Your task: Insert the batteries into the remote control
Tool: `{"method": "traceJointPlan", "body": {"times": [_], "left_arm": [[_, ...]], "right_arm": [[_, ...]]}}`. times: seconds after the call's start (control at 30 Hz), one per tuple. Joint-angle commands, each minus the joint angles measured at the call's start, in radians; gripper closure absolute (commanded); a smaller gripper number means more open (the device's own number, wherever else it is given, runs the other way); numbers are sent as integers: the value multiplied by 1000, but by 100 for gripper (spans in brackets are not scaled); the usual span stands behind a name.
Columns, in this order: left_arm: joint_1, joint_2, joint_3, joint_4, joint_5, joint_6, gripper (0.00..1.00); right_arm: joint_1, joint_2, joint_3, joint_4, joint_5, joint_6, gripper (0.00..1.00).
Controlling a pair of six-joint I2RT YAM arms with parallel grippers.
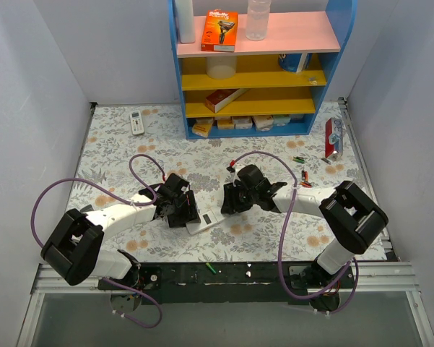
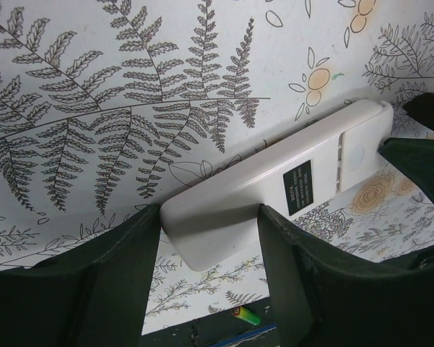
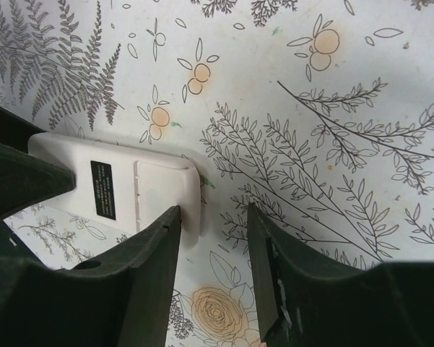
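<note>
White plastic back upward, the remote control [image 1: 206, 220] lies flat on the floral tabletop [image 1: 115, 152] between the two arms, close to the near edge. Its long axis runs on a diagonal from near-left to far-right in the top view. The end with the battery cover and the black label [image 2: 297, 188] points toward the right arm. The left fingers [image 2: 108, 282] straddle the opposite end and, as far as the wrist view shows, pinch it across its width, one against each long side. The right fingers [image 3: 137, 282] stand apart with bare cloth showing between them, just beside the cover end, whose corner sits at the tip of one finger. The batteries [image 1: 299, 159] lie close together in a loose group on the right side of the tabletop, near a red pack [image 1: 333, 137]. One green cell [image 1: 211, 268] rests off the cloth on the black base rail [image 1: 173, 275], just past the near edge. An all-white remote [image 1: 136, 121] lies far left, and a blue shelf unit [image 1: 175, 72] closes the back. Pale walls stand at both sides, with open cloth between the remote control and the shelf unit.
</note>
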Motion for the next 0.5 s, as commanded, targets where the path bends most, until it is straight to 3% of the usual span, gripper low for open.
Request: {"method": "traceJointPlan", "body": {"times": [0.0,0.17,0.47], "left_arm": [[4,53,-44,-20,-52,35,45],[4,53,-41,-20,-49,38,45],[4,53,-38,-18,-46,44,45]], "right_arm": [[-6,24,26,-214,61,-56,51],[-4,21,54,-231,23,-57,58],[-6,-9,114,-263,20,-50,58]]}}
